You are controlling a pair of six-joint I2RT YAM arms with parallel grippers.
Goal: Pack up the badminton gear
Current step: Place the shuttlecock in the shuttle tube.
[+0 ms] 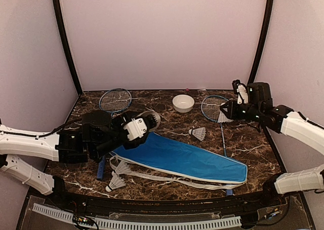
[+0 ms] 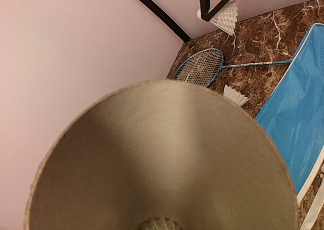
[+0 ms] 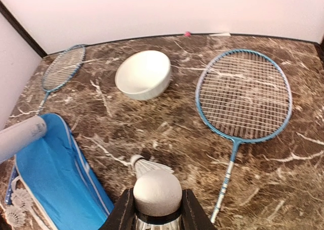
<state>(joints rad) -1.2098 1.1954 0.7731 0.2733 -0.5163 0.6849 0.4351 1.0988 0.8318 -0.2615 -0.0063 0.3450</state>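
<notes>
Top external view: long white tube (image 1: 151, 119) above the near-left part of the dark marble-patterned table (image 1: 253, 144), clamped in the left fingers (image 1: 135, 129), open mouth at its right end. Left wrist view filled by the tube's beige inside, with 1 white feather shuttlecock inside the tube (image 2: 161, 224), deep down at the frame's lower edge. Right fingers (image 3: 157, 211) closed on the rounded cork of a held shuttlecock (image 3: 157, 190), up in the air over the far-right of the table, well apart from the tube mouth. Long blue racket cover with white trim (image 1: 187, 160) flat on the table between both arms, its left end just beside the left fingers. 1 thin blue-framed racket (image 1: 115, 100) at the far left, shaft disappearing under the left arm. 2nd blue-framed racket (image 1: 213, 108) at the far right, near the right fingers, shaft running under the cover's right end. Loose shuttlecock (image 1: 198, 133) on the table between the small white bowl (image 1: 183, 103) and the cover. Near-left shuttlecock (image 1: 121, 167) touching the cover's edge, nearest shuttlecock (image 1: 116, 182) just in front of it.
</notes>
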